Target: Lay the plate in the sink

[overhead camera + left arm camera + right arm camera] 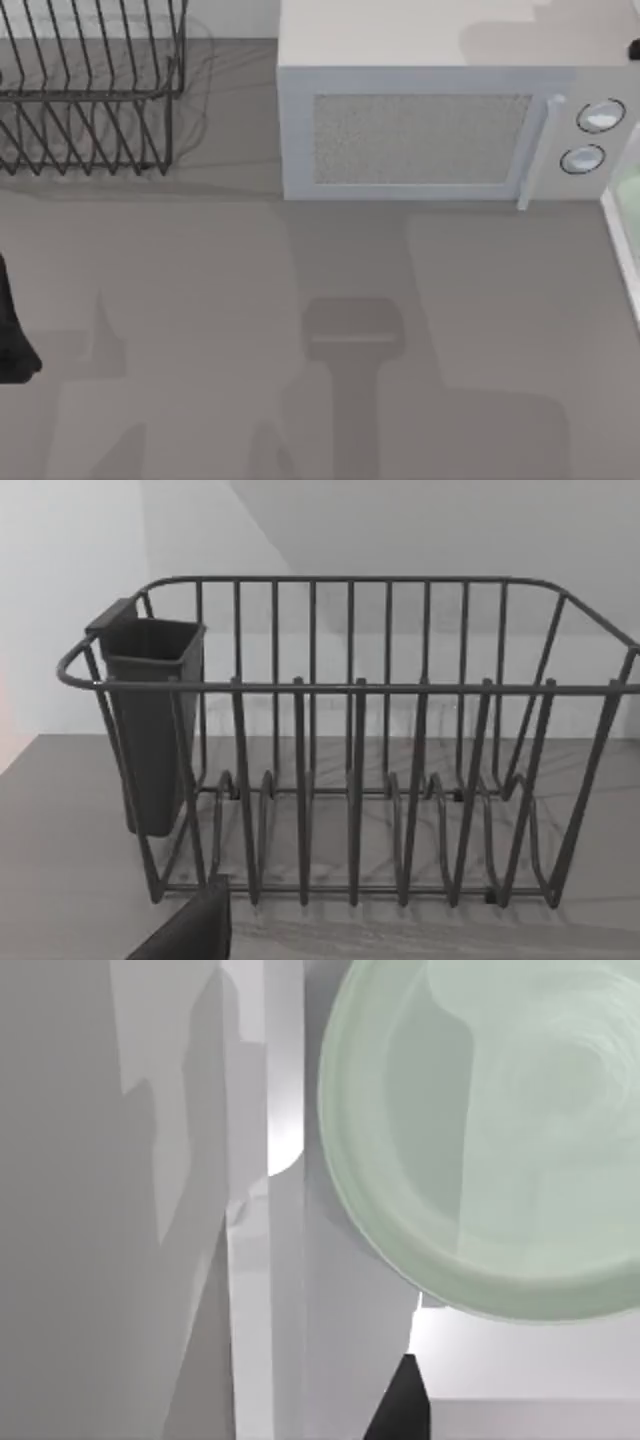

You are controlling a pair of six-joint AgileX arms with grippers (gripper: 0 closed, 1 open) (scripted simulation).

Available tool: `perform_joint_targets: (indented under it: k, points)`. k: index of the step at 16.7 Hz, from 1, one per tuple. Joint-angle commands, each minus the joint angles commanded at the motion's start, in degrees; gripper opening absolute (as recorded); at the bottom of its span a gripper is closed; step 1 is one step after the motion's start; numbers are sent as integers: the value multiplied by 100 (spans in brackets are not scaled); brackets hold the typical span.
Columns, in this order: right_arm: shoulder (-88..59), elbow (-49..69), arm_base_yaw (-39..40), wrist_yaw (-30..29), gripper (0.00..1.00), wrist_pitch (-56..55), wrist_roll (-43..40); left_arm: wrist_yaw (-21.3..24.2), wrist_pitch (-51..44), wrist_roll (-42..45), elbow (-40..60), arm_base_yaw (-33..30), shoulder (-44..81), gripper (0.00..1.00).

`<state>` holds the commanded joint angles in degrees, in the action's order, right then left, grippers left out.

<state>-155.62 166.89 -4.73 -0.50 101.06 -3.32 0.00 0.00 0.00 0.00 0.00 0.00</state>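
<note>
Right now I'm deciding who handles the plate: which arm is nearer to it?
Right. Its wrist camera looks closely at the plate by the sink, at the table's right edge; the left arm sits at the far left edge.

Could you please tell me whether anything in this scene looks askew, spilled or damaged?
Nothing stands out. The plate looks whole inside the sink, the dish rack and microwave stand upright, nothing spilled.

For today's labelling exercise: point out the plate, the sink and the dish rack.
plate (500, 1150), right wrist view, on its smooth middle.
sink (622, 240), top view, on its white rim.
dish rack (350, 685), left wrist view, on its front rail.
</note>
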Motion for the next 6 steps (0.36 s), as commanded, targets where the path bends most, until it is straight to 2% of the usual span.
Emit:
perform_joint_targets:
  k: [6]
  points:
    - [0, 0, 0, 0, 100, 0, 0, 0, 0, 0, 0, 0, 0, 100]
